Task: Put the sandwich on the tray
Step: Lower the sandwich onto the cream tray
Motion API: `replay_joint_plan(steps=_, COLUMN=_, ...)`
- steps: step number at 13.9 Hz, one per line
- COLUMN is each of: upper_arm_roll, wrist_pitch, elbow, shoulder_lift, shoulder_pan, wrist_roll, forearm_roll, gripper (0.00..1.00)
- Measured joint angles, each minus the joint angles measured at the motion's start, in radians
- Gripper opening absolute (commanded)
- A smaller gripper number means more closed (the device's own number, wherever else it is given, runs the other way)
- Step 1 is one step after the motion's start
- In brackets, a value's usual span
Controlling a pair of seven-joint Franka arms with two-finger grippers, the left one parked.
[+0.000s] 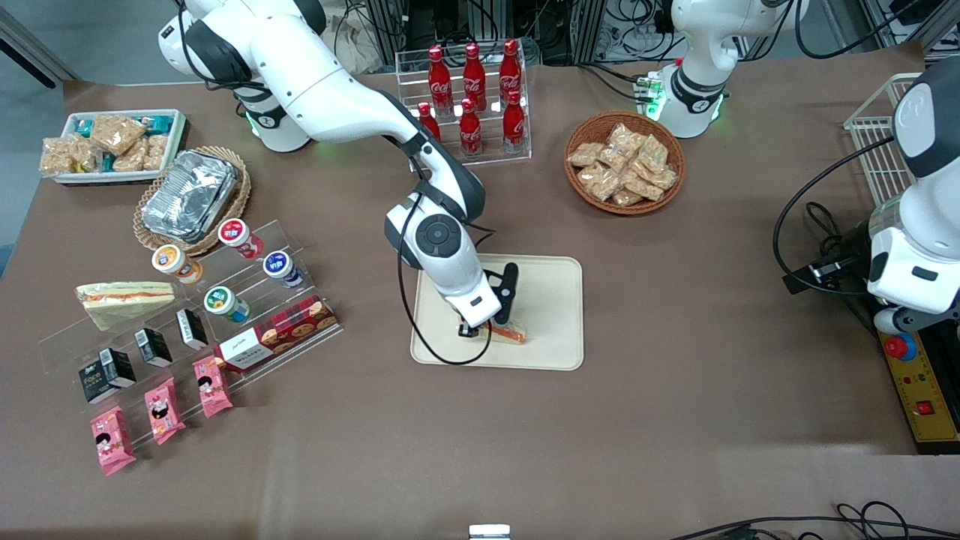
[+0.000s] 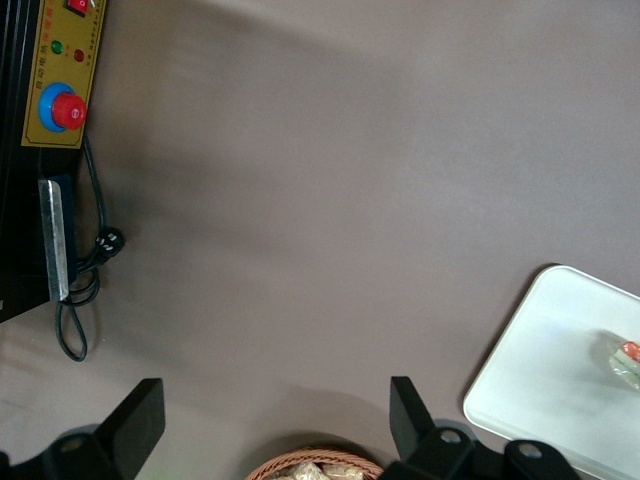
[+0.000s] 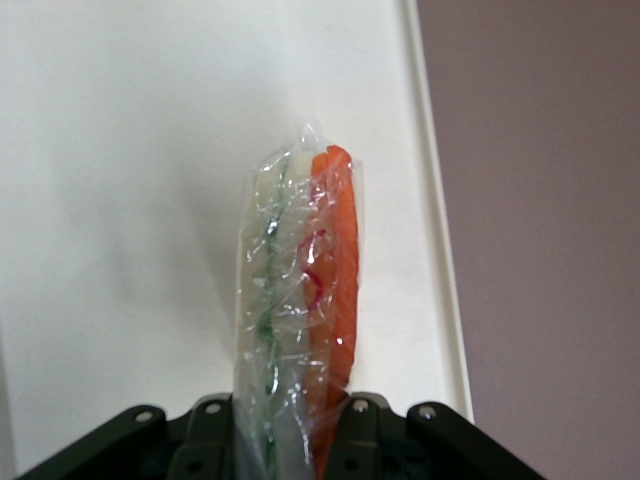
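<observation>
The clear-wrapped sandwich [image 3: 300, 290], with a bright orange layer and green filling along its edge, stands on its edge over the cream tray [image 3: 120, 200]. My gripper [image 3: 285, 440] is shut on the sandwich, its fingers pressing the wrapper from both sides. In the front view the gripper [image 1: 480, 328] is low over the part of the tray [image 1: 547, 300] nearest the camera, and the sandwich [image 1: 507, 332] pokes out beside it. Whether the sandwich touches the tray surface I cannot tell. The parked arm's wrist view also catches the tray [image 2: 545, 370] and a bit of the sandwich [image 2: 625, 358].
A similar wedge sandwich [image 1: 124, 300] lies on the clear display steps toward the working arm's end, with small jars and snack packs. A rack of cola bottles [image 1: 472, 94] and a wicker basket of snacks [image 1: 624, 161] stand farther from the camera than the tray.
</observation>
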Motion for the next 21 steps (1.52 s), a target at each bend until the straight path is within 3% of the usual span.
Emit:
replay_joint_plan(steps=6, upper_arm_roll=0.003, wrist_pitch=0.0, elbow=0.001, shoulder_lift=0.008, shoulder_pan=-0.002, wrist_roll=-0.032, forearm_roll=0.0, gripper=0.35)
replay_joint_plan(steps=15, upper_arm_roll=-0.008, wrist_pitch=0.07, elbow=0.007, shoulder_lift=0.029, shoulder_pan=-0.019, wrist_roll=-0.118, forearm_roll=-0.003, gripper=0.35)
replay_joint_plan(steps=16, upper_arm_roll=-0.014, wrist_pitch=0.07, elbow=0.008, shoulder_lift=0.031, shoulder_pan=-0.02, wrist_roll=-0.132, forearm_roll=-0.003, gripper=0.39)
replay_joint_plan(steps=17, upper_arm_roll=-0.018, wrist_pitch=0.07, elbow=0.01, shoulder_lift=0.033, shoulder_pan=-0.021, wrist_roll=-0.137, forearm_roll=-0.003, gripper=0.85)
replay_joint_plan(steps=18, upper_arm_roll=-0.019, wrist_pitch=0.071, elbow=0.012, shoulder_lift=0.036, shoulder_pan=-0.021, wrist_roll=-0.139, forearm_roll=-0.003, gripper=1.0)
replay_joint_plan(steps=21, upper_arm_roll=-0.02, wrist_pitch=0.086, elbow=0.014, shoulder_lift=0.044, shoulder_pan=-0.03, wrist_roll=-0.134, forearm_roll=0.002, gripper=1.0)
